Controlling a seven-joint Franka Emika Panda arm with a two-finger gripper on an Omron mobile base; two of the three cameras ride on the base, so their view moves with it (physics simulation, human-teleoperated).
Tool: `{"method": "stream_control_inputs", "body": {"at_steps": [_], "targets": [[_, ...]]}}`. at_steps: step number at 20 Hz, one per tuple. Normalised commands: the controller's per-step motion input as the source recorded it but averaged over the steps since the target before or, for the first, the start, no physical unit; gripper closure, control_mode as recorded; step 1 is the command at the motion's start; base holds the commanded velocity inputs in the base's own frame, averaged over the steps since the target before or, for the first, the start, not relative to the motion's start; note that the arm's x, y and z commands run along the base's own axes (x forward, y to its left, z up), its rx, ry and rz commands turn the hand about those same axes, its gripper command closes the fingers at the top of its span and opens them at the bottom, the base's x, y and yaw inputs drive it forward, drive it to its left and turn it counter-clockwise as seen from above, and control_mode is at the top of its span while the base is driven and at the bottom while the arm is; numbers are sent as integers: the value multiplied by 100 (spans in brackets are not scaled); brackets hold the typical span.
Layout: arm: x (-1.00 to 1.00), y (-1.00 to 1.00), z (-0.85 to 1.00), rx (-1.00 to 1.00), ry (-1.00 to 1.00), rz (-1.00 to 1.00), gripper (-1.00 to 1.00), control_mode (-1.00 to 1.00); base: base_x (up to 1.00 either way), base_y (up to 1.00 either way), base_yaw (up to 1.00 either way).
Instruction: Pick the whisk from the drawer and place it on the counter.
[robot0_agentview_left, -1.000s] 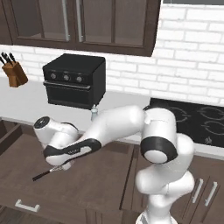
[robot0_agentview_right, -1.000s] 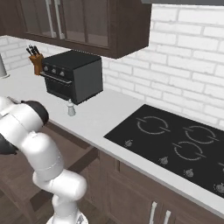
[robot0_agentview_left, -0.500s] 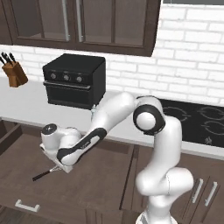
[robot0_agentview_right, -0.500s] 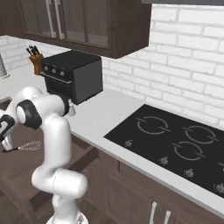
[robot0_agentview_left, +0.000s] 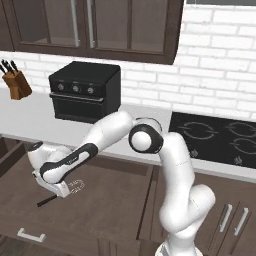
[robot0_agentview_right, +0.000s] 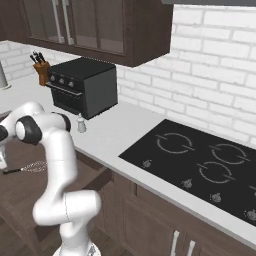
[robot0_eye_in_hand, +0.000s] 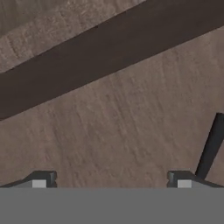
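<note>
The whisk (robot0_agentview_left: 75, 186) lies flat on the floor of the open drawer (robot0_agentview_left: 105, 205), wire head to the right and thin black handle (robot0_agentview_left: 47, 201) pointing left. From the right base it shows as the whisk (robot0_agentview_right: 31, 166) at the left of the picture. My gripper (robot0_agentview_left: 61, 192) hangs low inside the drawer, beside the whisk's handle. In the hand view the gripper (robot0_eye_in_hand: 110, 181) is open with bare drawer floor between its tips, and the black handle (robot0_eye_in_hand: 211, 146) runs just outside the right fingertip (robot0_eye_in_hand: 181, 179). The counter (robot0_agentview_left: 30, 120) runs behind the drawer.
A black toaster oven (robot0_agentview_left: 85, 90) and a knife block (robot0_agentview_left: 17, 82) stand on the counter. A small shaker (robot0_agentview_right: 80, 123) sits beside the oven. The black cooktop (robot0_agentview_left: 220, 137) lies to the right. A dark drawer wall (robot0_eye_in_hand: 109, 48) crosses the hand view.
The arm's elbow has swung left and up, and the hand has sunk lower into the drawer beside the whisk. The whisk has not moved and the jaws stay open.
</note>
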Motion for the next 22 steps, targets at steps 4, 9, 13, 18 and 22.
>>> {"method": "stream_control_inputs", "body": {"at_steps": [4,9,13,18,22], "targets": [[0,-33,-85,12,2,6,-100,-100,0,0,0],[1,-5,-26,25,-1,0,-100,-100,0,0,0],[13,3,-8,14,0,0,-100,-100,0,0,0],[10,2,-27,1,-1,0,-100,-100,0,0,0],[17,19,-4,0,0,0,-100,-100,0,0,0]]}}
